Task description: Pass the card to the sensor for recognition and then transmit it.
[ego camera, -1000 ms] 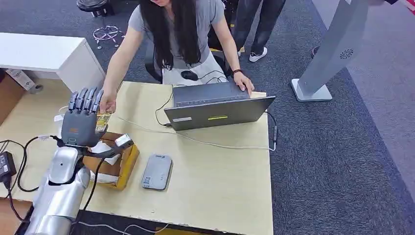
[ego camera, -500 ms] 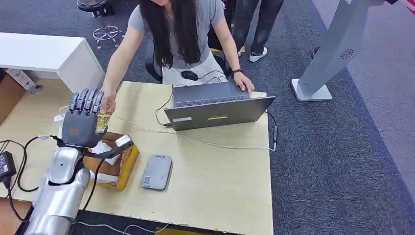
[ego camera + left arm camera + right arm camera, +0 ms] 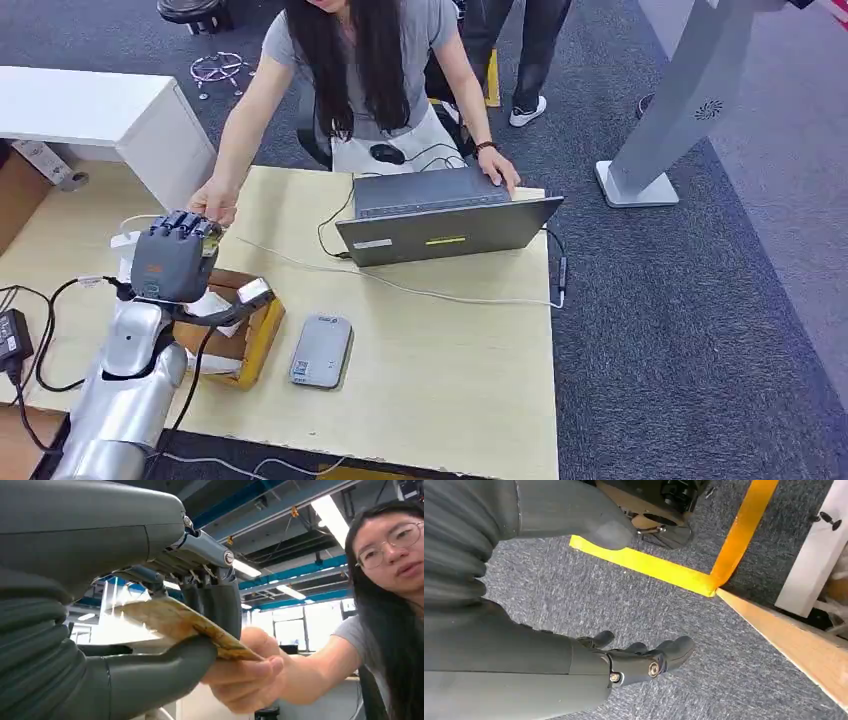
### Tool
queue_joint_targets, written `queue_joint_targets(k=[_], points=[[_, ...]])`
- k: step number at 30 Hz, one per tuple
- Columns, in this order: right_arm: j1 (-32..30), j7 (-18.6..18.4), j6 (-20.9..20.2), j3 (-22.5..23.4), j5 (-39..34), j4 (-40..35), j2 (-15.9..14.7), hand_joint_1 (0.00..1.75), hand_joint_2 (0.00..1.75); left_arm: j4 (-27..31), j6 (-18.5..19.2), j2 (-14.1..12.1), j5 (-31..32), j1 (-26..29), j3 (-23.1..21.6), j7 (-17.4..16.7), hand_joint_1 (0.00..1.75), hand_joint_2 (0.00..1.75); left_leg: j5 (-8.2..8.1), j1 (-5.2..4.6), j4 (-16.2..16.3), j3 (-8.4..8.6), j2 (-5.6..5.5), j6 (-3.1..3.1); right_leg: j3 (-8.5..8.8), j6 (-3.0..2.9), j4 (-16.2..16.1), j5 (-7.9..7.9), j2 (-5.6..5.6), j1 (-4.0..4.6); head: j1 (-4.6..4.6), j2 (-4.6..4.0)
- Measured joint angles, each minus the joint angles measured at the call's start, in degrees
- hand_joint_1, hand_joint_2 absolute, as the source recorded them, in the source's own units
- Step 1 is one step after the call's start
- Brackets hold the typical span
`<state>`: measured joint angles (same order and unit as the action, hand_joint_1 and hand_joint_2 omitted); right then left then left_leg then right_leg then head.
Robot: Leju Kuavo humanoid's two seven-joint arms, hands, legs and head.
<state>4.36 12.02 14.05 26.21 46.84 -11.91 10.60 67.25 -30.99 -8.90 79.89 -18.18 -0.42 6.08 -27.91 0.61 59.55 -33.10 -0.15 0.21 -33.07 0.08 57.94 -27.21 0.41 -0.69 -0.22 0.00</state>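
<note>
Table (image 3: 440,340): light wood top, runs from near-left to mid-right; carpet past its right edge.
Person (image 3: 360,70): at far side of table, leaning in; one arm stretched toward far-left of table, other hand on laptop's far edge.
Laptop (image 3: 440,215): grey, open, far-centre of table, cables trailing off both sides.
Left arm (image 3: 125,390): silver, comes up from near-left corner.
Box (image 3: 235,330): brown cardboard w/ yellow edge, near-left, just right of the arm; white stuff inside.
Sensor (image 3: 321,351): flat grey device lying on table, just right of box, nearer than laptop.
Left hand (image 3: 172,258): raised over far-left of table, fingers curled, thumb pressing up, pinching the card.
Person's hand (image 3: 250,672): also gripping card's free end, touching robot's thumb.
Card (image 3: 182,625): tan/brown, thin, clamped btwn left hand's thumb & fingers, far end in person's hand.
Right hand (image 3: 634,662): hangs over grey carpet beside yellow floor tape, fingers loosely bent, apart, holding nothing.
</note>
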Motion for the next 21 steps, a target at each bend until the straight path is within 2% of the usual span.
queue_joint_targets(k=[21], points=[[0.3,-0.2,0.0,0.0,0.3,0.0,0.5,0.00,1.75,-1.0,0.1,0.0,-0.5,-0.4,-0.1,0.2,1.75,1.75,0.00,0.00,0.0,-0.02,0.01,0.00,-0.03,0.00,0.0,0.00,0.01,0.00,0.04,0.00]])
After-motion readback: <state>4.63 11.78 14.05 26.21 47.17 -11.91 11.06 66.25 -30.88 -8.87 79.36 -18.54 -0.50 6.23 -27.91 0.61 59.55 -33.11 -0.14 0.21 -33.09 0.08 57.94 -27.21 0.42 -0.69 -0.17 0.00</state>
